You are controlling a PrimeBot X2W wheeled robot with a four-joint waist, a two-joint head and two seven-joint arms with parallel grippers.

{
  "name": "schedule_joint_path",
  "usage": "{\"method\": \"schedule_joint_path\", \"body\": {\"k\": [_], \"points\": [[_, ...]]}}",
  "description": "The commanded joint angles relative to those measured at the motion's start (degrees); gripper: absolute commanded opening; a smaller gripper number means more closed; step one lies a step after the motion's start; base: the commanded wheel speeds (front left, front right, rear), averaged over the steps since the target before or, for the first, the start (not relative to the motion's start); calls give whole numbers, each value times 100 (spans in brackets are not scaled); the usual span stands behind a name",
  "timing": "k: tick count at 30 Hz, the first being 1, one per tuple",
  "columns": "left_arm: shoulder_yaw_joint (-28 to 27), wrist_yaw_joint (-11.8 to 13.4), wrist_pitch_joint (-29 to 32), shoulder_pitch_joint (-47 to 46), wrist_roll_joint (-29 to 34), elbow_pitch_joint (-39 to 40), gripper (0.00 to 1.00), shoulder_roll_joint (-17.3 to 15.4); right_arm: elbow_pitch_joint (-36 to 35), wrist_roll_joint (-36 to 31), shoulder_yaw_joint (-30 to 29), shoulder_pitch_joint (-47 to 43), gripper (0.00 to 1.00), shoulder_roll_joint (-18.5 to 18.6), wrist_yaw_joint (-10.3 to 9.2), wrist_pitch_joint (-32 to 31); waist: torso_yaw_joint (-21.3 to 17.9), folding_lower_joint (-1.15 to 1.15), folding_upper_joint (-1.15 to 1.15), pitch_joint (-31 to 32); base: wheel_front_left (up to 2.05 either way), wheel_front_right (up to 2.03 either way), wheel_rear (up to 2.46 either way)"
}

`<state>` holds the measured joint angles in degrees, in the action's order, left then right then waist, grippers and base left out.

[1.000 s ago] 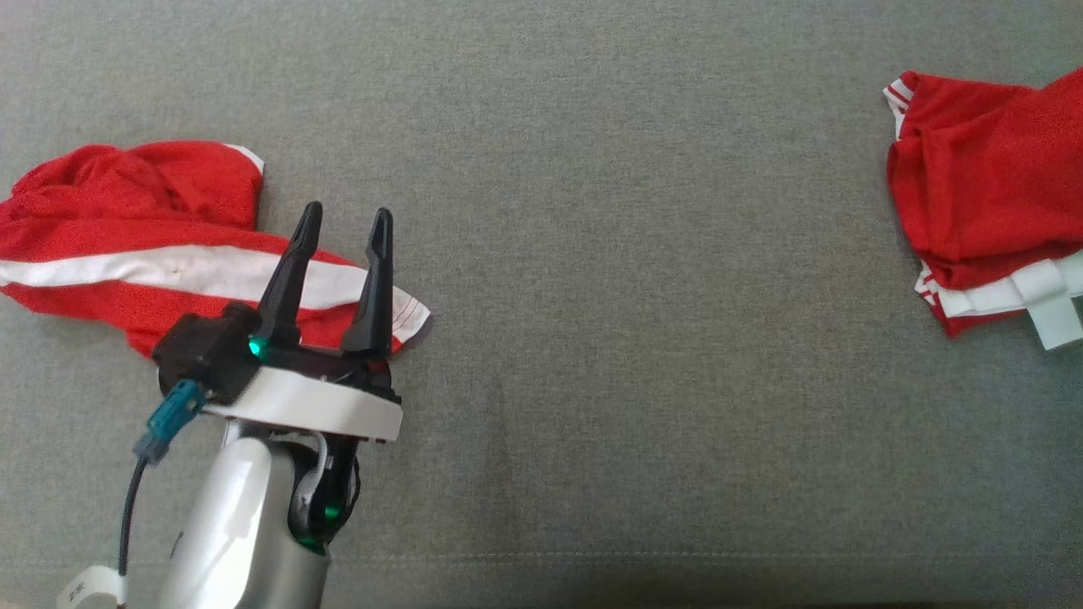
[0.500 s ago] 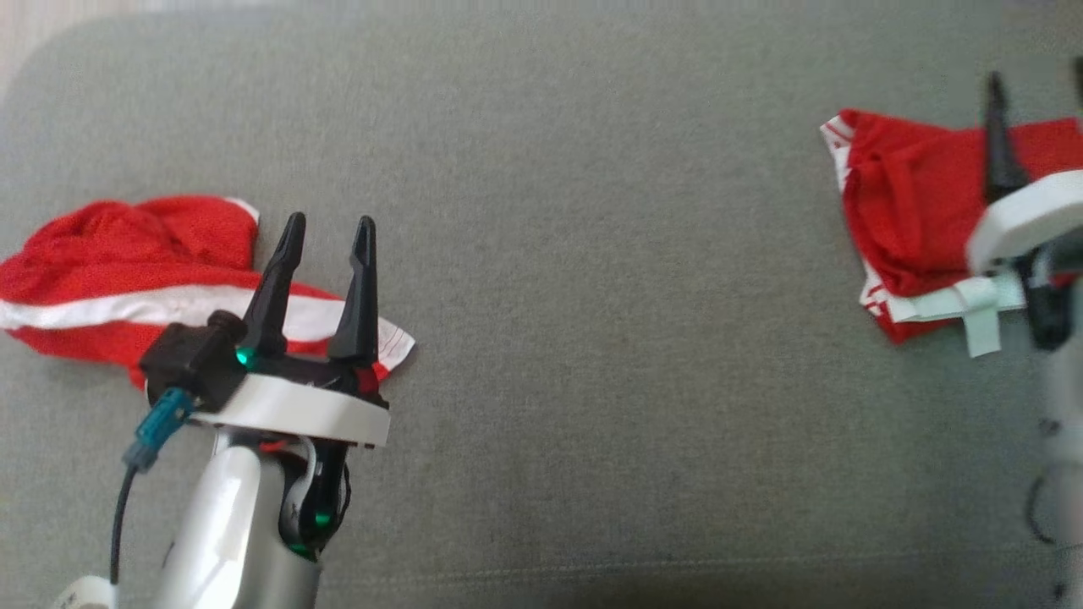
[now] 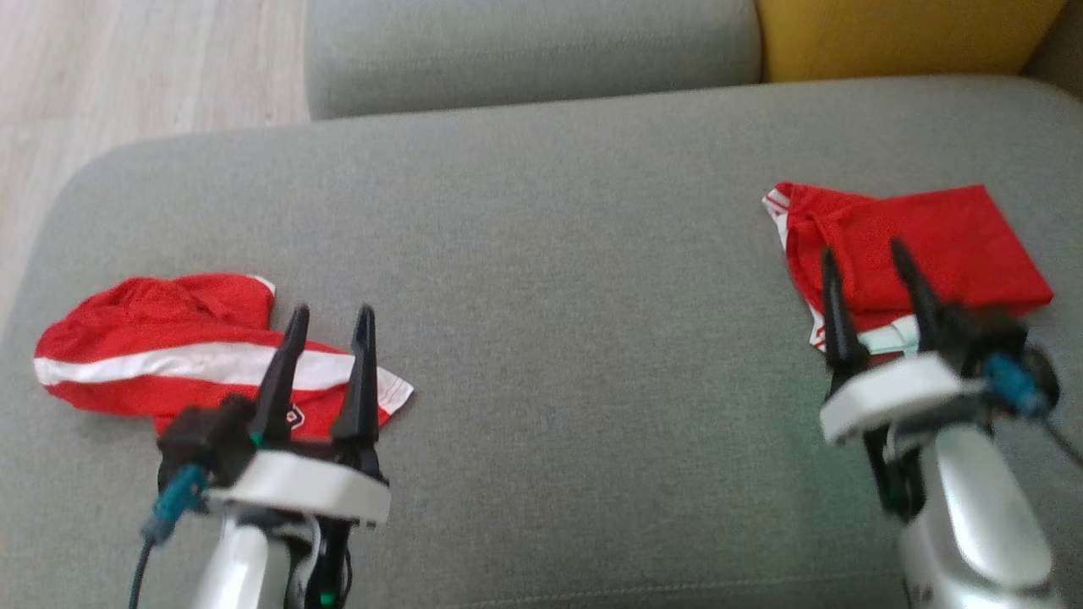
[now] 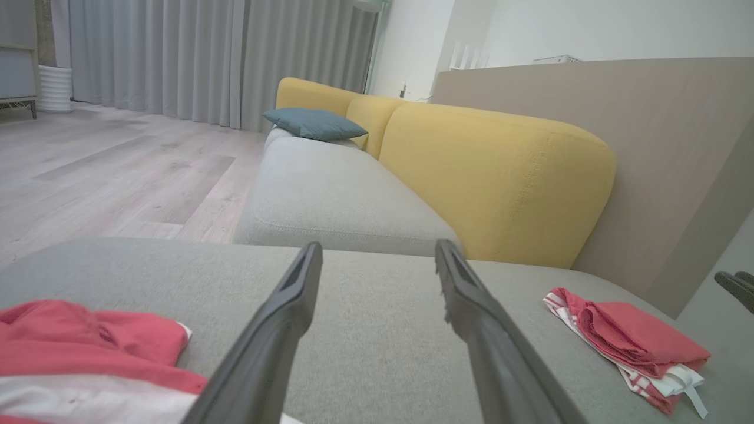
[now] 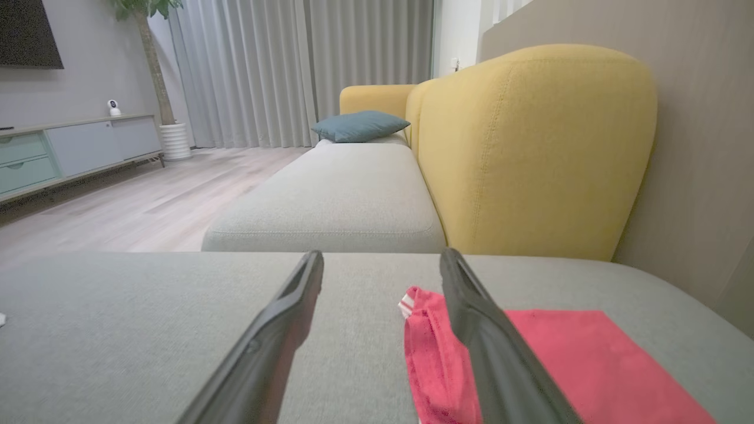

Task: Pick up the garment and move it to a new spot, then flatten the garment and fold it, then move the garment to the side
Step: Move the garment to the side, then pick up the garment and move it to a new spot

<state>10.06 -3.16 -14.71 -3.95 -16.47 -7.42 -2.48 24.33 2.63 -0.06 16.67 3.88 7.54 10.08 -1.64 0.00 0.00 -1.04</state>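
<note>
- On the right side of the grey sofa seat (image 3: pixel 550 254): the folded garment (image 3: pixel 931 245), red, squared into a flat, roughly rectangular packet with a smooth top face.
- White striped trim along its left edge.
- At its near edge, a white band and a loose white strap (image 4: pixel 695 397).
- From the right wrist, the same folded garment (image 5: pixel 589 365) flat on the seat, partly behind one of the dark fingers (image 5: pixel 489 341).
- Right pincer (image 3: pixel 862 250) spread wide and empty, tips over the packet's near edge; contact with the cloth impossible to tell.
- Well apart, on the left side of the same seat: a crumpled garment (image 3: pixel 161 355), red with one broad white stripe, bunched and unfolded.
- Left pincer (image 3: pixel 332 311) spread wide and empty, tips over the crumpled garment's near right part.
- Count: two red garments (one folded, one crumpled), two pincers, two fingers on each.
- Beyond the seat: a second grey seat (image 3: pixel 525 51), a yellow backrest (image 3: pixel 897 34), one blue cushion (image 4: pixel 315 123).
- Farther out: pale wooden floor (image 3: pixel 127 68) and grey curtains (image 4: pixel 177 59).
</note>
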Motion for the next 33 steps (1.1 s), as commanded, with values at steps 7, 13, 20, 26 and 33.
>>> {"method": "schedule_joint_path", "body": {"k": [7, 13, 20, 26, 33], "points": [[-175, 62, -29, 187, -55, 258, 100, -40, -318, 297, 187, -584, 100, -97, -5, 280, -19, 0, 0, 187, 0, 0, 0], [-202, 73, -29, 323, -58, 213, 100, -40, -342, 518, 274, -939, 100, -99, -5, 412, -30, 0, 0, 234, 0, 0, 0], [-200, 86, -29, 354, -55, 195, 100, -40, -382, 601, 305, -978, 100, -100, -5, 461, -55, 0, 0, 254, 0, 0, 0], [-193, 91, -29, 328, -75, 182, 100, -40, -394, 614, 265, -974, 100, -100, -5, 476, -33, 0, 0, 255, 0, 0, 0], [-196, 93, -29, 294, -84, 154, 100, -40, -381, 657, 296, -976, 100, -100, -5, 484, 94, 0, 0, 263, 0, 0, 0]]}}
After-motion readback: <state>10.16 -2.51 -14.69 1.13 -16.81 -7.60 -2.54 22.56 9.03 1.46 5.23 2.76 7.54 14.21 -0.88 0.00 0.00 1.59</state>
